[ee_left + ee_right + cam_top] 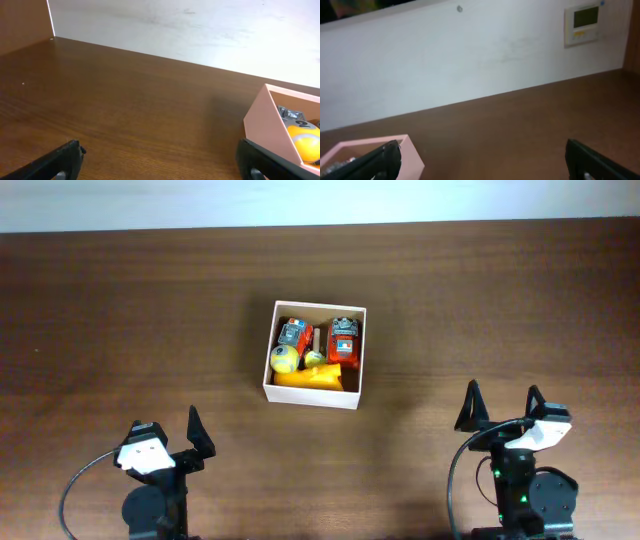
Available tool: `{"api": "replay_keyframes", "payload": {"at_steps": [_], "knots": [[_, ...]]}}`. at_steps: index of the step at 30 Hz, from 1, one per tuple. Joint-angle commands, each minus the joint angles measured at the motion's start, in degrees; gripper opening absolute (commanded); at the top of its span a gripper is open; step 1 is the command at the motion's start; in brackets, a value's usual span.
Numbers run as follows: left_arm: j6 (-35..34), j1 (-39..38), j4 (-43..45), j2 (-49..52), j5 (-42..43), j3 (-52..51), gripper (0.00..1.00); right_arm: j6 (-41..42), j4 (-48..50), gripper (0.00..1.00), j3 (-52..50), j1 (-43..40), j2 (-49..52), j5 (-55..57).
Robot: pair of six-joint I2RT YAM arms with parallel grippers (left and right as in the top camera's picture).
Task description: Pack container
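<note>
White-walled container point(310, 396) looks packed with toys point(315, 355); left gripper point(165, 420) and right gripper point(502, 392) sit released, empty, well apart from it. Best leave it unjostled.

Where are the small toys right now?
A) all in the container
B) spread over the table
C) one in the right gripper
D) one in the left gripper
A: the toys lie inside the container; left gripper and right gripper are open, empty.

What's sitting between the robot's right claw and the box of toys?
Nothing, just bare brown table between the right gripper and the container, as the overhead view shows.
</note>
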Motion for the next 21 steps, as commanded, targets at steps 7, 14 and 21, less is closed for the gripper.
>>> {"api": "replay_keyframes", "payload": {"at_steps": [7, 14, 21], "knots": [[-0.07, 0.07, 0.20, -0.48, 0.87, -0.59, 0.99, -7.89, 3.30, 0.99, -6.47, -0.39, -5.64, -3.52], [-0.07, 0.07, 0.20, -0.48, 0.85, -0.59, 0.99, -6.08, 3.34, 0.99, -9.20, -0.42, -6.16, -3.89], [-0.07, 0.07, 0.20, -0.48, 0.85, -0.59, 0.99, -4.83, 2.86, 0.99, -12.22, -0.42, -8.68, -3.87]]}}
